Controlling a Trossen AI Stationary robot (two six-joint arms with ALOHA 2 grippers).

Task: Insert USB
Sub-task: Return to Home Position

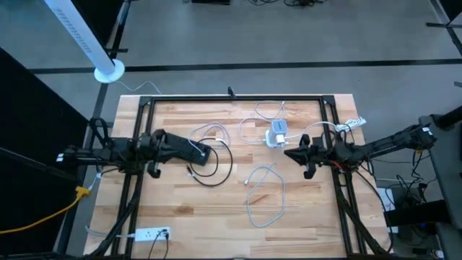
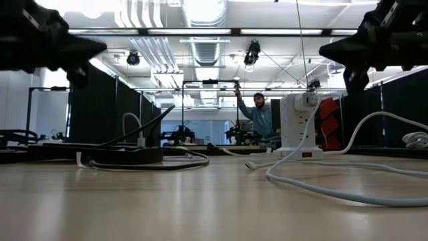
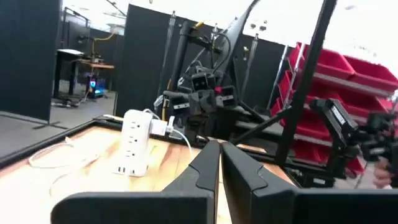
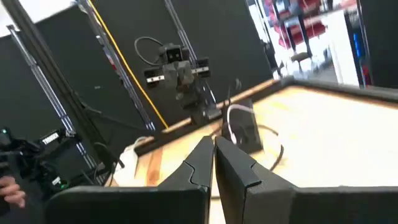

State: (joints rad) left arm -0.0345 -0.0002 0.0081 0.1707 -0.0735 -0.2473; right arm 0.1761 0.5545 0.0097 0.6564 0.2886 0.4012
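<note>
Fingers [image 3: 205, 168] of the left gripper [image 3: 219, 145] are pressed together with only a thin slit between them, and they hold nothing. Seen from above, that arm reaches in from the left edge to the middle left of the frame. It is lifted clear of the wooden table [image 1: 180, 209], as the dark shape in the upper left of the level view shows. Just past its tip lies a black power block [image 1: 205, 154]. A black cable [image 1: 216, 177] loops round below the block, and a white cable [image 2: 130, 127] rises from its top.

Lower left in the overhead frame, a white power strip [image 1: 148, 233] lies near the table's bottom edge. A yellow cord [image 1: 68, 202] trails off beyond the table's left side. A loose white cable [image 1: 263, 198] curls in the lower middle.

Right of centre stands the white outlet block [image 1: 276, 136], upright on the table. White plugs and leads sit in its side, and more white leads spread above and to the right of it.

Beside and just below that block, the right gripper [image 4: 212, 142] points toward the middle of the frame. Its fingers [image 4: 199, 163] are pinched together too, gripping nothing, and it hangs above the wood in the upper right of the level view.

Far back in the room, behind the table, a person [image 2: 259, 114] stands with one arm raised.
</note>
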